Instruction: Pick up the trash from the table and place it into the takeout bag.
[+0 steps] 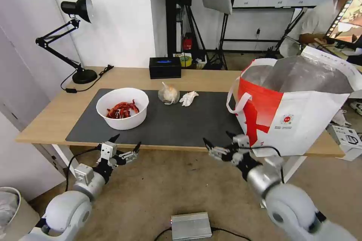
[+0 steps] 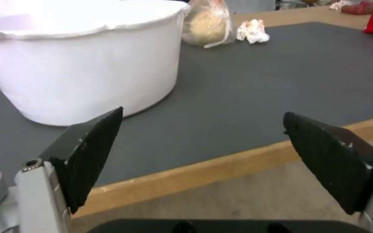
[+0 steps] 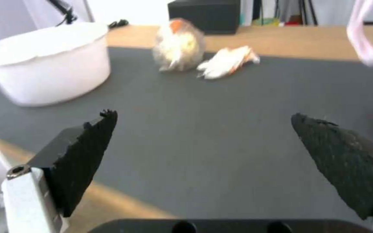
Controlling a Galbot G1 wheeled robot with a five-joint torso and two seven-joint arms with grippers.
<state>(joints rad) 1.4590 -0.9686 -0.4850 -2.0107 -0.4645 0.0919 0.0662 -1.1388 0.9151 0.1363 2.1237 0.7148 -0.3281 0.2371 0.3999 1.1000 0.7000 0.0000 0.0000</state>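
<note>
On the dark grey mat (image 1: 169,124) of the table (image 1: 49,116) stands a white round bowl (image 1: 122,108) of red scraps. Farther back lie a small knotted clear bag (image 1: 168,93) and a crumpled white tissue (image 1: 188,98). The takeout bag (image 1: 298,105), white and red with foil lining, stands open at the table's right end. My left gripper (image 1: 126,142) hangs open just off the front edge, below the bowl (image 2: 78,61). My right gripper (image 1: 219,141) is open too, off the front edge beside the takeout bag's lower left corner. The right wrist view shows the knotted bag (image 3: 178,45) and tissue (image 3: 227,61) ahead.
A black desk lamp (image 1: 73,37) stands at the back left of the table and a black rectangular box (image 1: 164,67) at the back middle. A silver box (image 1: 190,226) lies on the floor in front. A white bin (image 1: 11,207) sits at the lower left.
</note>
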